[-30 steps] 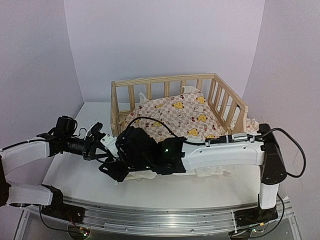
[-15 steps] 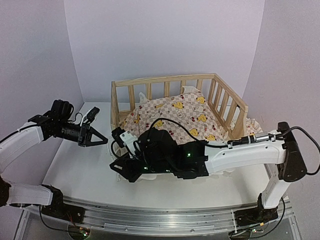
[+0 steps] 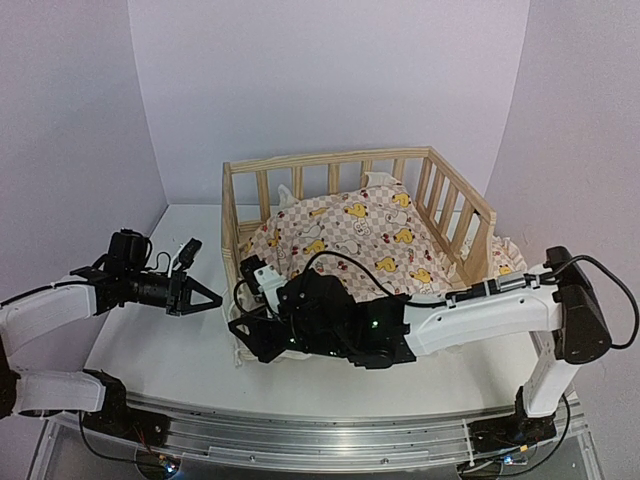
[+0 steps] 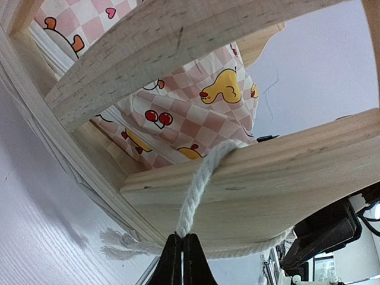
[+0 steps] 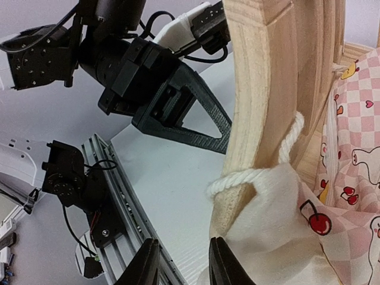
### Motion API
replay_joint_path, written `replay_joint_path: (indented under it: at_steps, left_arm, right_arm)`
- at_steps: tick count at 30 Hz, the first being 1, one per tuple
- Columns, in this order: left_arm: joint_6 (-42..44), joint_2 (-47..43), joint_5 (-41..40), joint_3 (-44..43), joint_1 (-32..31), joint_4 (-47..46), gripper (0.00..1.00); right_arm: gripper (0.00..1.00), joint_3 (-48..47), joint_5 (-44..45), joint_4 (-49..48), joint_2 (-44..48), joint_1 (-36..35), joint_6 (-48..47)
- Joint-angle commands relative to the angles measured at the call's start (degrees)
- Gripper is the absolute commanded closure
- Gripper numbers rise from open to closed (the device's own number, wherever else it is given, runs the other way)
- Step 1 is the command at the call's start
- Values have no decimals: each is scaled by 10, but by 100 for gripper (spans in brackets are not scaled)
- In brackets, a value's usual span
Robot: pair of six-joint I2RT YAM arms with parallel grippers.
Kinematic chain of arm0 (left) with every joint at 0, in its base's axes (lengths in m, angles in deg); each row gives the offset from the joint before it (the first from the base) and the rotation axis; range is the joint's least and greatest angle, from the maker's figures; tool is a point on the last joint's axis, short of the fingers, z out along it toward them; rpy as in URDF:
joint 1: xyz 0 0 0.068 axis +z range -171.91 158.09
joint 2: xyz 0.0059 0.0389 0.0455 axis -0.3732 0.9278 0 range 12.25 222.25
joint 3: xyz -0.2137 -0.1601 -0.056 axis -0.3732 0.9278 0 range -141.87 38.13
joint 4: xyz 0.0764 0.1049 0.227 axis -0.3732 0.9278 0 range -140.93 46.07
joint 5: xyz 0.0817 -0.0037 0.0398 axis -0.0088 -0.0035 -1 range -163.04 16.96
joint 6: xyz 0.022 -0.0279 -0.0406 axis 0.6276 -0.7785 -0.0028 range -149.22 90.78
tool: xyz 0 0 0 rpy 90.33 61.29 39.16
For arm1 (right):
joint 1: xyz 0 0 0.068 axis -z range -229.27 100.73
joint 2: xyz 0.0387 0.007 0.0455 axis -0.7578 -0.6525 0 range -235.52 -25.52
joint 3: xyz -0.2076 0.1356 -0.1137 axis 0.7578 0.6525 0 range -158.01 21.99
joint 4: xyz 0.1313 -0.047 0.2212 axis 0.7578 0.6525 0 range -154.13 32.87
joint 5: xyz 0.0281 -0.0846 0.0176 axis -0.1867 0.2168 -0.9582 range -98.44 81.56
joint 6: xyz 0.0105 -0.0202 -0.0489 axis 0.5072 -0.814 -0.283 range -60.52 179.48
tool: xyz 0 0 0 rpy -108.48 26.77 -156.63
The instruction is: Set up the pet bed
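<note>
The pet bed (image 3: 330, 160) is a light-wood slatted frame at the back middle of the table. A pink-checkered duck cushion (image 3: 350, 235) lies draped inside it, its cream edge hanging over the front. My left gripper (image 3: 210, 297) is just left of the bed's front left corner. In the left wrist view it (image 4: 182, 240) is shut on a white rope (image 4: 202, 178) that runs over the wooden post (image 4: 267, 184). My right gripper (image 3: 243, 335) is at that same corner. Its jaws (image 5: 181, 264) stand open over bare table, beside the post (image 5: 255, 89), the rope loop (image 5: 237, 181) and the cushion's cream edge.
An aluminium rail (image 3: 320, 425) runs along the near table edge, close below the right gripper. The bed fills the back of the white table (image 3: 160, 350), with lilac walls close on all sides. The left gripper's black fingers (image 5: 190, 119) are near the post.
The right arm has drawn rightward, its gripper moving in to the bed's front left corner. The left gripper swung up and has come back down, still shut on the rope.
</note>
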Motion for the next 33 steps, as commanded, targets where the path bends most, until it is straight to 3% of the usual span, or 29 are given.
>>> replay_joint_path:
  at_steps: [1,5,7,10,12,15,17,20,22,28,33]
  left_arm:
    - [1,19,10,25,-8,-104,100]
    - [28,31,5,38,-9,-144,97]
    - [45,37,3,39,-10,-165,85]
    - [97,36,-5,29,-9,-151,57]
    - [148,29,-13,12,-9,-106,48]
    - [263,3,-33,-25,-6,-17,48]
    - [403,-32,-21,-32,-5,22,49]
    - [594,-81,7,5,-5,57,51]
    - [647,-94,23,33,-7,47,53]
    - [621,-46,0,69,-27,-39,54]
    - [584,-35,-63,121,-87,-167,55]
  right_arm:
    - [69,-14,44,-25,-20,-2,12]
    - [68,-13,52,-25,-20,-2,4]
    - [67,-13,58,-25,-20,-1,1]
    - [66,-10,61,-24,-16,0,-6]
    - [66,-5,64,-24,-10,2,-9]
    - [66,4,67,-24,2,5,-12]
    - [66,9,69,-24,6,6,-14]
    - [66,12,68,-24,9,7,-19]
    - [66,12,67,-24,9,7,-23]
    - [66,12,68,-25,13,7,-29]
    - [66,6,67,-25,6,7,-31]
